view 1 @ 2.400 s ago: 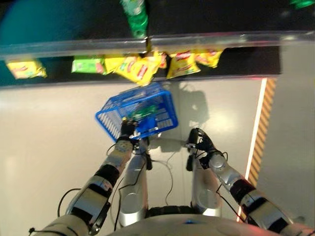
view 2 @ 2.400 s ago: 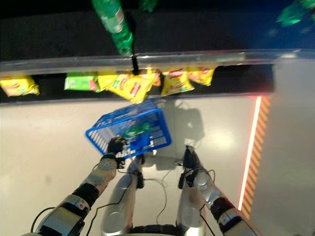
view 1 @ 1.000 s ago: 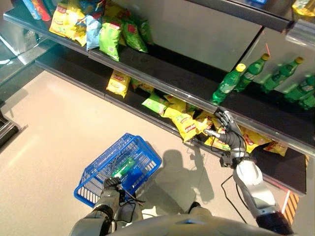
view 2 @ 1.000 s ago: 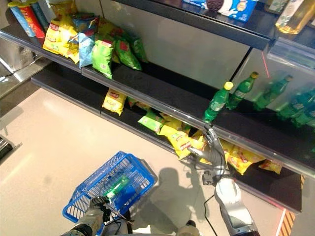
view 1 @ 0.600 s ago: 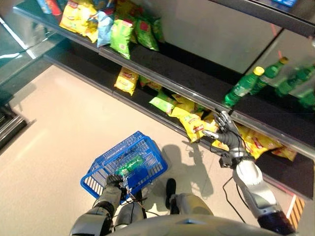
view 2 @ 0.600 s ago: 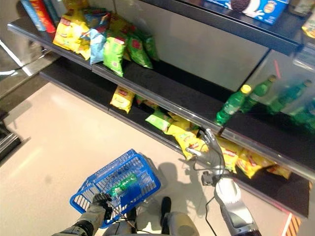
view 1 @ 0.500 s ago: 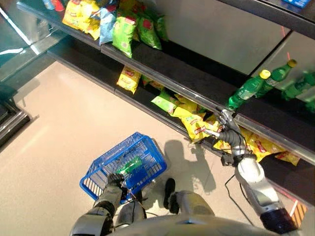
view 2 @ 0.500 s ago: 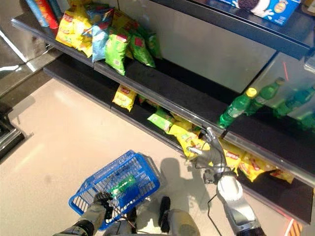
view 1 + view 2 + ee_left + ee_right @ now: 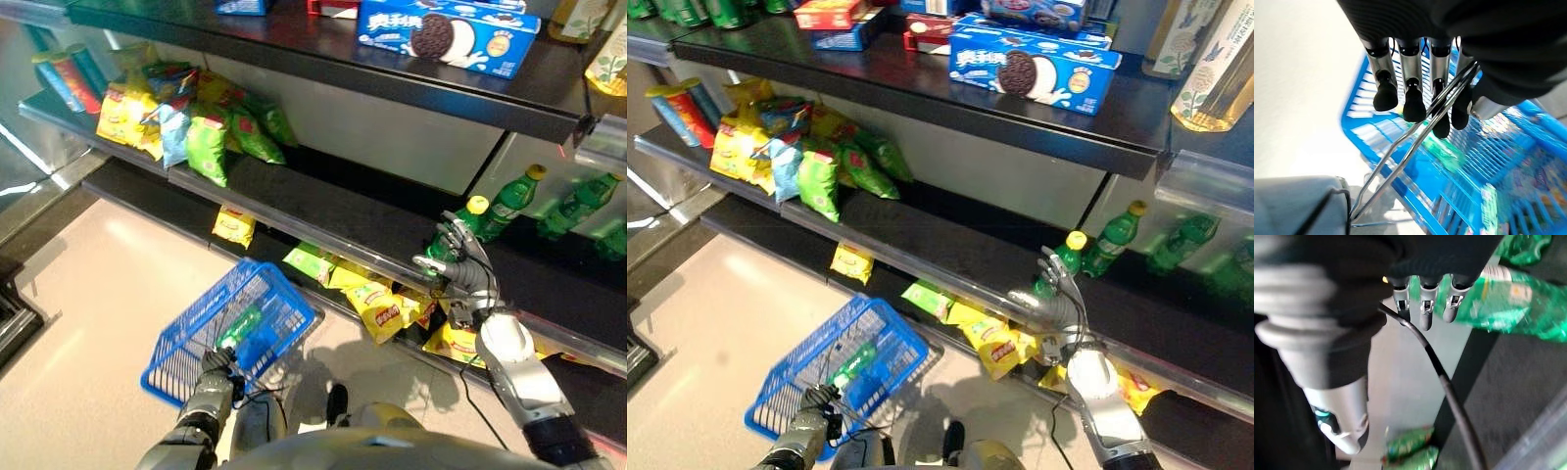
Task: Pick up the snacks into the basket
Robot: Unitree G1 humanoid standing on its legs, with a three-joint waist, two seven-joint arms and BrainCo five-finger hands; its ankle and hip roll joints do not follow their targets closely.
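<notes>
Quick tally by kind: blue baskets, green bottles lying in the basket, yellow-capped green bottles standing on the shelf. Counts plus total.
blue basket: 1
green bottle in the basket: 1
yellow-capped green bottles on the shelf: 2
Total: 4

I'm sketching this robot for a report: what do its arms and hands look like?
Both arms are silver-grey with dark bands at the joints. The left hand and right hand have silver fingers with dark tips on the left and silver-grey tips on the right. A dark ribbed cover wraps the back of each hand and the wrist.
</notes>
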